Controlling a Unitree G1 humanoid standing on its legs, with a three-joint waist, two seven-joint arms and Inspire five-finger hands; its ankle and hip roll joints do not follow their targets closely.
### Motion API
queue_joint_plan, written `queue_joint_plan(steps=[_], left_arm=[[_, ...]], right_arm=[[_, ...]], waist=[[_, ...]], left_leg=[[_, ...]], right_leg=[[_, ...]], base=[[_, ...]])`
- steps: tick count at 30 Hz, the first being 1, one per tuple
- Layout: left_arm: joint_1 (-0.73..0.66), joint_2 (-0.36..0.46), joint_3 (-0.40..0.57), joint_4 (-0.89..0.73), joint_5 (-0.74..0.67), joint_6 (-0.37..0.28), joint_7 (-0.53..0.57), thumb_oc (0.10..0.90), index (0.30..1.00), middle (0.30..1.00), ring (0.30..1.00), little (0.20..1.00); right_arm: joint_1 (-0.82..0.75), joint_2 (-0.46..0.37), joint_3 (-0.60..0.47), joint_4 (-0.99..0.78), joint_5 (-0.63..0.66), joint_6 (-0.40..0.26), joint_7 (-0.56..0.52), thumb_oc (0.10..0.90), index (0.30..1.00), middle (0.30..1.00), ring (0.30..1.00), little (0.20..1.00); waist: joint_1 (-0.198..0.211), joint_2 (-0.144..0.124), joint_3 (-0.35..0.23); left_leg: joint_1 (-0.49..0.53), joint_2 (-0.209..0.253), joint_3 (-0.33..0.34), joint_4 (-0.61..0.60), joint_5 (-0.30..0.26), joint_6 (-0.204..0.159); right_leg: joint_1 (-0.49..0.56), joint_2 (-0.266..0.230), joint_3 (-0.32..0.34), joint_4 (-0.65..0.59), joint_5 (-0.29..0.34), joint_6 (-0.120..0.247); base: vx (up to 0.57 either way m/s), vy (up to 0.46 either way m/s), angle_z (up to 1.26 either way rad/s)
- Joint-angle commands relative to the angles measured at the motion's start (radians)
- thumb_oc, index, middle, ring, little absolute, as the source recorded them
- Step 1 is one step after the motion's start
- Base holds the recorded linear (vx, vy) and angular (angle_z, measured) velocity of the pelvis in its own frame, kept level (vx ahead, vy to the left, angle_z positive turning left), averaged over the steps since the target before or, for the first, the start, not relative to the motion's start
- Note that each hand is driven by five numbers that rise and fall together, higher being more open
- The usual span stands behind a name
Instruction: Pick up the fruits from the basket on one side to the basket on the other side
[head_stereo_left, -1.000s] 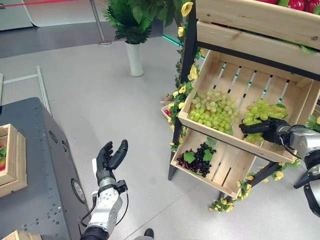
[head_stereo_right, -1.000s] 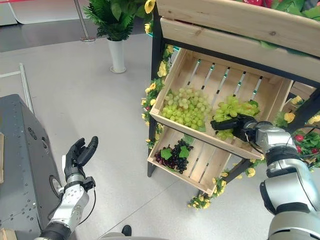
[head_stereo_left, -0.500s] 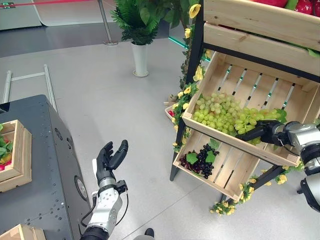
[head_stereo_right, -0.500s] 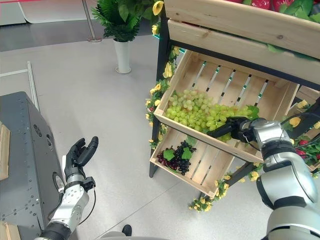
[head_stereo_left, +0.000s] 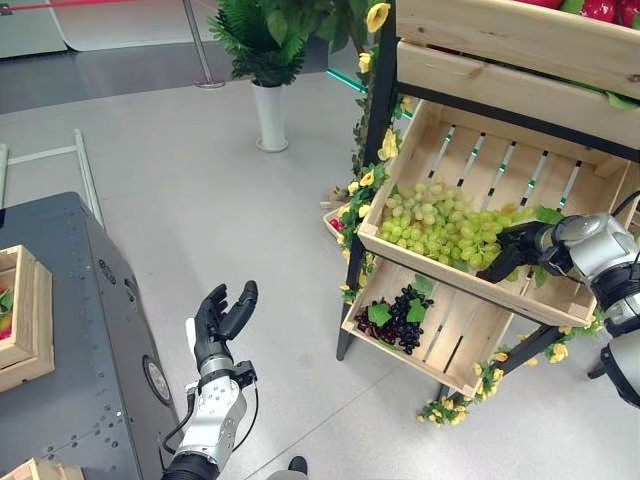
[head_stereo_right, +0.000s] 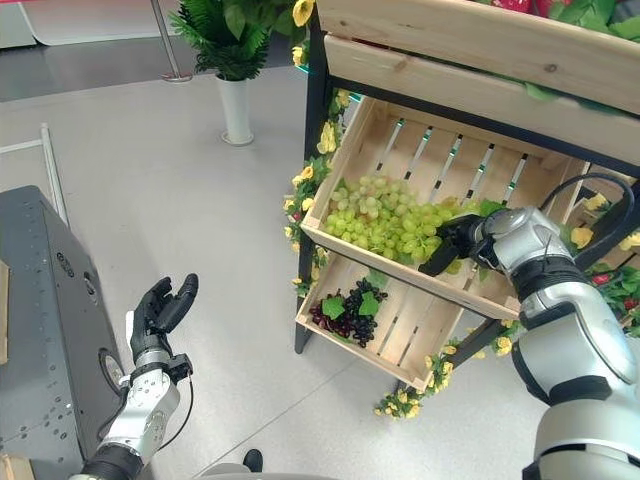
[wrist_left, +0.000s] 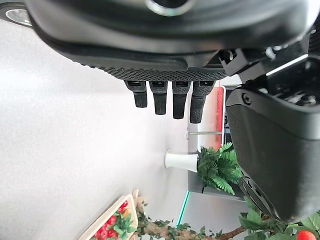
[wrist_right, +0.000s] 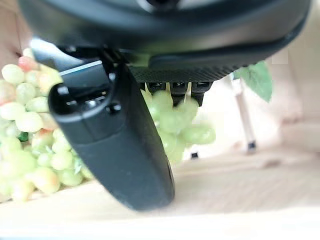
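A slanted wooden crate (head_stereo_left: 520, 170) on the stand's middle shelf holds a heap of green grapes (head_stereo_left: 425, 222). My right hand (head_stereo_left: 522, 250) reaches into this crate from the right, open at a second green grape bunch (head_stereo_left: 484, 240) that now lies against the heap. In the right wrist view, these grapes (wrist_right: 176, 125) sit between the thumb (wrist_right: 117, 140) and the fingers. My left hand (head_stereo_left: 221, 322) hangs open over the floor beside the grey cabinet, holding nothing; its straight fingers (wrist_left: 161, 99) show in the left wrist view.
A lower crate (head_stereo_left: 455, 335) holds dark grapes (head_stereo_left: 396, 318). Red fruit (head_stereo_left: 598, 8) lies in the top crate. A grey cabinet (head_stereo_left: 70, 330) at the left carries a wooden box (head_stereo_left: 30, 325). A potted plant in a white vase (head_stereo_left: 269, 115) stands behind. Yellow flowers (head_stereo_left: 364, 180) trim the stand.
My right hand has carried the green bunch leftward from the crate's right part up against the grape heap. The left hand has stayed put.
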Motion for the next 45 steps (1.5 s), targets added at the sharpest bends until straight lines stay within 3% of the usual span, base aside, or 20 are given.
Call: queue_joint_plan(steps=[1, 11, 20, 25, 27, 28, 29, 31, 34, 40, 42, 44, 45], left_arm=[[-0.117, 0.066, -0.033, -0.086, 0.055, -0.070, 0.011, 0.800, 0.900, 0.900, 0.900, 0.900], [-0.077, 0.086, -0.001, -0.141, 0.053, -0.048, 0.015, 0.800, 0.900, 0.900, 0.900, 0.900], [-0.067, 0.089, 0.011, -0.174, 0.050, -0.024, 0.010, 0.800, 0.900, 0.900, 0.900, 0.900], [-0.073, 0.087, 0.016, -0.180, 0.052, -0.011, 0.010, 0.800, 0.900, 0.900, 0.900, 0.900], [-0.076, 0.079, 0.022, -0.170, 0.059, -0.019, -0.003, 0.800, 0.900, 0.900, 0.900, 0.900], [-0.076, 0.079, 0.023, -0.168, 0.060, -0.019, -0.005, 0.800, 0.900, 0.900, 0.900, 0.900], [-0.076, 0.070, 0.027, -0.160, 0.061, -0.013, -0.011, 0.800, 0.900, 0.900, 0.900, 0.900], [-0.071, 0.062, 0.032, -0.150, 0.057, -0.009, -0.019, 0.800, 0.900, 0.900, 0.900, 0.900], [-0.072, 0.033, 0.033, -0.100, 0.026, -0.012, -0.036, 0.800, 0.900, 0.900, 0.900, 0.900], [-0.048, -0.023, 0.021, -0.011, -0.049, -0.056, -0.084, 0.800, 0.900, 0.900, 0.900, 0.900], [-0.043, -0.040, 0.018, 0.020, -0.072, -0.073, -0.089, 0.800, 0.900, 0.900, 0.900, 0.900], [-0.042, -0.057, 0.017, 0.066, -0.064, -0.093, -0.091, 0.800, 0.900, 0.900, 0.900, 0.900], [-0.041, -0.061, 0.016, 0.072, -0.055, -0.094, -0.088, 0.800, 0.900, 0.900, 0.900, 0.900]], right_arm=[[-0.294, -0.189, 0.106, -0.112, -0.036, 0.036, -0.192, 0.800, 0.900, 0.900, 0.900, 0.900], [-0.320, -0.307, 0.107, -0.328, -0.191, 0.104, -0.244, 0.800, 0.900, 0.900, 0.900, 0.900], [-0.294, -0.330, 0.067, -0.468, -0.207, 0.122, -0.263, 0.800, 0.900, 0.900, 0.900, 0.900], [-0.234, -0.308, 0.023, -0.550, -0.061, 0.088, -0.349, 0.800, 0.900, 0.900, 0.900, 0.900], [-0.168, -0.270, -0.043, -0.625, 0.132, 0.029, -0.436, 0.800, 0.900, 0.900, 0.900, 0.900], [-0.155, -0.265, -0.055, -0.635, 0.153, 0.023, -0.438, 0.800, 0.900, 0.900, 0.900, 0.900], [-0.078, -0.234, -0.119, -0.707, 0.310, -0.022, -0.469, 0.800, 0.900, 0.900, 0.900, 0.900], [0.022, -0.199, -0.191, -0.767, 0.406, -0.067, -0.504, 0.800, 0.900, 0.900, 0.900, 0.900], [0.214, -0.082, -0.333, -0.843, 0.508, -0.157, -0.554, 0.800, 0.900, 0.900, 0.900, 0.900], [0.455, 0.144, -0.445, -0.897, 0.690, -0.321, -0.504, 0.800, 0.900, 0.900, 0.900, 0.900], [0.521, 0.229, -0.460, -0.936, 0.848, -0.365, -0.460, 0.800, 0.900, 0.900, 0.900, 0.900], [0.603, 0.354, -0.489, -0.944, 0.942, -0.462, -0.392, 0.800, 0.900, 0.900, 0.900, 0.900], [0.613, 0.375, -0.492, -0.945, 0.981, -0.465, -0.367, 0.800, 0.900, 0.900, 0.900, 0.900]], waist=[[-0.025, -0.051, -0.056], [-0.062, -0.049, -0.066], [-0.076, -0.049, -0.071], [-0.079, -0.048, -0.070], [-0.080, -0.045, -0.071], [-0.080, -0.045, -0.071], [-0.082, -0.041, -0.071], [-0.082, -0.036, -0.070], [-0.082, -0.026, -0.065], [-0.078, -0.008, -0.052], [-0.081, -0.001, -0.046], [-0.084, 0.008, -0.048], [-0.084, 0.011, -0.048]], left_leg=[[0.074, -0.014, 0.041, 0.002, -0.190, -0.025], [0.072, -0.015, 0.063, 0.002, -0.194, -0.022], [0.071, -0.013, 0.073, 0.002, -0.197, -0.021], [0.071, -0.012, 0.075, 0.002, -0.197, -0.021], [0.071, -0.012, 0.073, 0.002, -0.199, -0.021], [0.071, -0.012, 0.072, 0.002, -0.200, -0.022], [0.070, -0.012, 0.070, 0.002, -0.201, -0.022], [0.070, -0.011, 0.071, 0.002, -0.203, -0.021], [0.071, -0.009, 0.068, 0.002, -0.206, -0.019], [0.076, -0.008, 0.056, 0.002, -0.214, -0.012], [0.081, -0.008, 0.058, 0.002, -0.216, -0.010], [0.082, -0.008, 0.061, 0.002, -0.219, -0.008], [0.083, -0.009, 0.061, 0.002, -0.220, -0.007]], right_leg=[[-0.006, -0.001, -0.057, 0.006, -0.001, -0.033], [-0.019, 0.002, -0.027, 0.006, 0.001, -0.029], [-0.028, 0.006, -0.012, 0.006, -0.001, -0.026], [-0.029, 0.006, -0.011, 0.006, -0.003, -0.026], [-0.029, 0.006, -0.013, 0.006, -0.006, -0.028], [-0.029, 0.006, -0.013, 0.006, -0.006, -0.028], [-0.029, 0.005, -0.013, 0.006, -0.007, -0.029], [-0.029, 0.004, -0.015, 0.006, -0.008, -0.030], [-0.027, 0.003, -0.019, 0.006, -0.011, -0.032], [-0.022, 0.001, -0.026, 0.006, -0.016, -0.033], [-0.019, 0.001, -0.025, 0.006, -0.018, -0.034], [-0.019, 0.000, -0.025, 0.006, -0.020, -0.033], [-0.019, 0.000, -0.025, 0.006, -0.021, -0.033]], base=[[0.01, 0.005, -0.04], [0.01, 0.003, -0.08], [0.00, -0.002, -0.05], [-0.01, -0.005, -0.06], [0.00, 0.000, 0.00], [0.00, 0.000, 0.00], [0.00, 0.000, 0.00], [0.00, 0.000, 0.00], [0.00, 0.000, 0.00], [0.01, -0.017, 0.03], [0.01, -0.012, 0.04], [0.00, 0.000, 0.00], [0.00, 0.000, 0.00]])
